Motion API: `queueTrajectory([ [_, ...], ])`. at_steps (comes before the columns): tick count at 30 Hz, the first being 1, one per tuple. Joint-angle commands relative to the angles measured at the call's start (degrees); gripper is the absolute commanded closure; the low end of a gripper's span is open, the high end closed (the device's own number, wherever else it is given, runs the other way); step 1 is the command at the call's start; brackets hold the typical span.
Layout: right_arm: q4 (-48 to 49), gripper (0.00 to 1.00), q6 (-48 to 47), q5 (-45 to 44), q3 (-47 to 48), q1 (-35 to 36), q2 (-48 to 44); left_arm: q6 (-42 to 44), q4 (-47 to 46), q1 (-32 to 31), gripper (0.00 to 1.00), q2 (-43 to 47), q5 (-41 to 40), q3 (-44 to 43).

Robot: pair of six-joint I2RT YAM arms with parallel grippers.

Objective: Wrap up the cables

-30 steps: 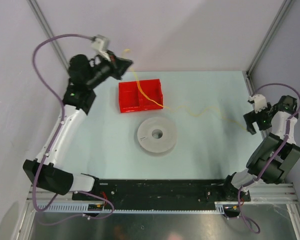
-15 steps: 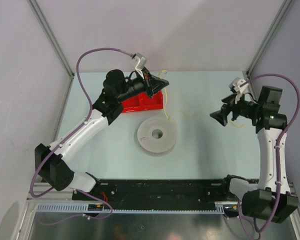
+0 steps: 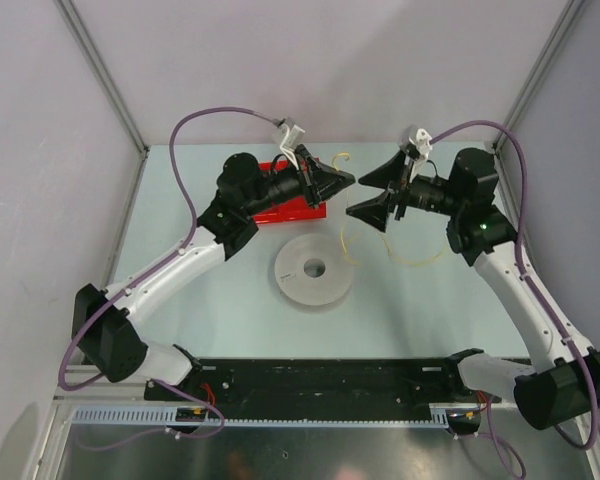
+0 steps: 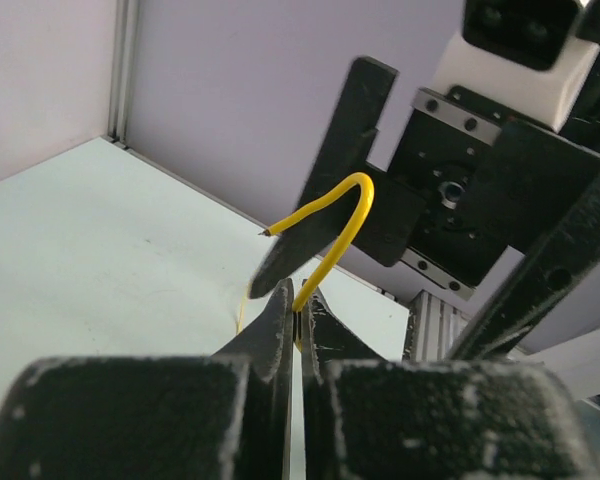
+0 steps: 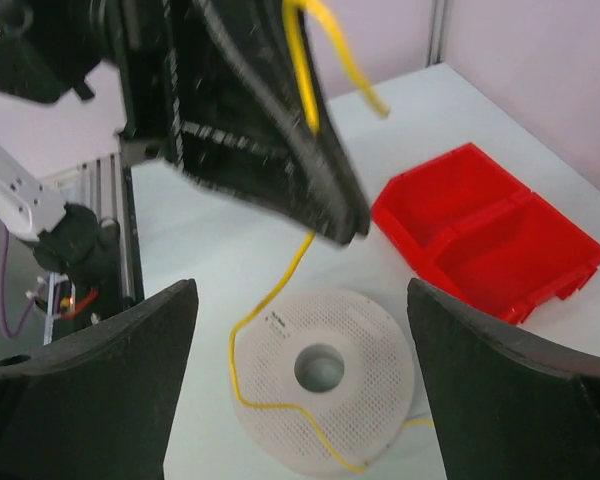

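Just ahead of left gripper pinching yellow wire, centre spread right gripper around the stretch hanging just below the left fingertips, then close.

Red bin: two compartments, sitting flat on the table, beneath and behind the left fingers and partly hidden by them. White reel: dotted disc with a centre hole, lying flat below the gap between the left fingers and right fingers, just clear of the bin. Pale walls stand beyond both.
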State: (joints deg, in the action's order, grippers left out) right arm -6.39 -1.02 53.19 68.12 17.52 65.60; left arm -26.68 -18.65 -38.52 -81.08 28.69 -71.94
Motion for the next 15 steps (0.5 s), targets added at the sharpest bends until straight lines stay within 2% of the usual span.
queueTrajectory([
  [1, 13.7, 0.14, 10.9, -3.4, 1.6, 1.1, 2.3, -0.9, -3.4, -1.3, 1.0, 2.0, 0.7, 1.0],
  [6, 13.7, 0.35, 10.8, -6.6, 1.6, 1.9, 3.9, -2.4, -4.6, -1.9, 1.0, 2.4, 0.7, 1.8],
  [10, 12.5, 0.6, 11.1, -5.1, 1.6, 2.4, 4.4, -3.1, -5.6, -1.9, 1.0, 2.4, 0.2, 1.6],
  [12, 11.7, 0.64, 11.0, -4.2, 1.6, 2.7, 4.4, -3.6, -6.1, -1.8, 1.0, 2.4, 0.0, 1.4],
  [15, 10.9, 0.57, 11.3, -3.2, 1.2, 3.2, 4.4, -4.4, -6.9, -1.8, 1.0, 2.3, 0.1, 1.3],
])
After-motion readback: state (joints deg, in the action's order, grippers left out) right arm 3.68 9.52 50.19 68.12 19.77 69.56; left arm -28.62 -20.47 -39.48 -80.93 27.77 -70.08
